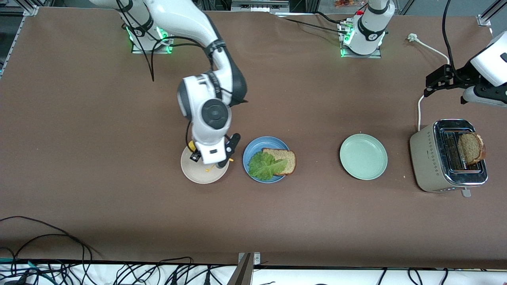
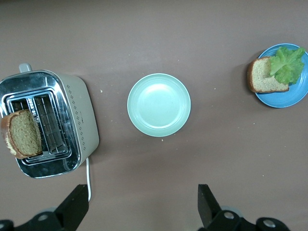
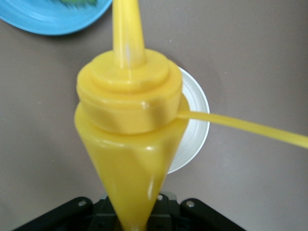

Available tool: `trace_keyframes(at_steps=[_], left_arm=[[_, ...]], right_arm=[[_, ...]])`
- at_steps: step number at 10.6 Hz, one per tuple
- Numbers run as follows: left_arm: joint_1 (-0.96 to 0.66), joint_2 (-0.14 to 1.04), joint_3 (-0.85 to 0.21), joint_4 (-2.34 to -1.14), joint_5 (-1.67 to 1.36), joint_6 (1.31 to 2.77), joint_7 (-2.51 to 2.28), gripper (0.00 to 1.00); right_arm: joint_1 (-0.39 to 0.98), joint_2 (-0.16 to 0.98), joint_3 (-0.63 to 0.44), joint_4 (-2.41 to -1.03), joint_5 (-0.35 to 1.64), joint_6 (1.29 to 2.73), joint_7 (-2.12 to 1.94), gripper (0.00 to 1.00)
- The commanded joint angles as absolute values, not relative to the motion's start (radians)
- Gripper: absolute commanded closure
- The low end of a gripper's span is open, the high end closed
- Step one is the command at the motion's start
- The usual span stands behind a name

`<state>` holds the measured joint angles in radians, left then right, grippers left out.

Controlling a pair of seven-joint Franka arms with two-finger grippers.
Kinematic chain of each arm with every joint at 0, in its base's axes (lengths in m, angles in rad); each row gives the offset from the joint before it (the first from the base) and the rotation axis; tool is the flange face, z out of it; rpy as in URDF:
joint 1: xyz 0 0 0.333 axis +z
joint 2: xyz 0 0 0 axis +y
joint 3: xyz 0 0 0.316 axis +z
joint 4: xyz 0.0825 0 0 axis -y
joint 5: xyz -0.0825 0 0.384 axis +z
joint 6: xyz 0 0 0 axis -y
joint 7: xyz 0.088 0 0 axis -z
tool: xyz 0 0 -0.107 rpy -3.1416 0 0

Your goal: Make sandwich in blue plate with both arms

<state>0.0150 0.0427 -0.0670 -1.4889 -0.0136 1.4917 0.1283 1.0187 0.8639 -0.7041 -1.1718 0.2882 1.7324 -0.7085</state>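
Counter (image 1: 99, 190): brown, carries everything.
Toaster (image 1: 447, 156): at the left arm's end; second bread slice (image 1: 471, 147) stands tilted in a slot, not yet on the sandwich.
Right arm: reaches over the beige plate (image 1: 198, 174); right end effector (image 1: 214, 158) is closed around a yellow squeeze bottle (image 3: 127, 125), nozzle toward the blue plate.
Left arm: waits; left end effector (image 2: 142, 207) hangs spread wide and empty over bare counter near the toaster.
Pale green plate (image 1: 363, 156): bare, between toaster and blue plate.
Blue plate (image 1: 253, 146): just beside the beige plate, holding one bread slice (image 1: 285, 158) with the lettuce leaf (image 1: 263, 165) on it; the slice overhangs the rim.
Risk: sauce may land on counter or rim if the nozzle is off the lettuce; the overhanging slice could tip when topped.
Hidden: right fingers sit under the bottle; the bottle's loose cap strap (image 3: 240, 125) runs out of view.
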Motion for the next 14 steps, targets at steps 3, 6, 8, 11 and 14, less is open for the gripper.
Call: trace_keyframes(at_steps=[3, 6, 8, 11, 14], left_arm=[[0.014, 0.044, -0.064, -1.465, -0.025, 1.474, 0.14, 0.0], [0.006, 0.048, -0.077, -1.463, -0.021, 1.474, 0.138, 0.0], [0.006, 0.048, -0.077, -1.463, -0.021, 1.474, 0.138, 0.0], [0.006, 0.048, -0.077, -1.463, -0.021, 1.474, 0.138, 0.0], [0.006, 0.048, -0.077, -1.463, -0.023, 1.474, 0.138, 0.0]], right_arm=[[0.775, 0.701, -0.514, -1.308, 0.488, 1.741, -0.899, 1.0], [0.585, 0.689, -0.396, -1.316, 0.561, 1.729, -1.05, 1.0], [0.478, 0.69, -0.323, -1.316, 0.566, 1.727, -1.147, 1.0], [0.261, 0.719, -0.171, -1.316, 0.618, 1.726, -1.303, 1.0], [0.151, 0.756, -0.11, -1.316, 0.65, 1.683, -1.438, 1.0]])
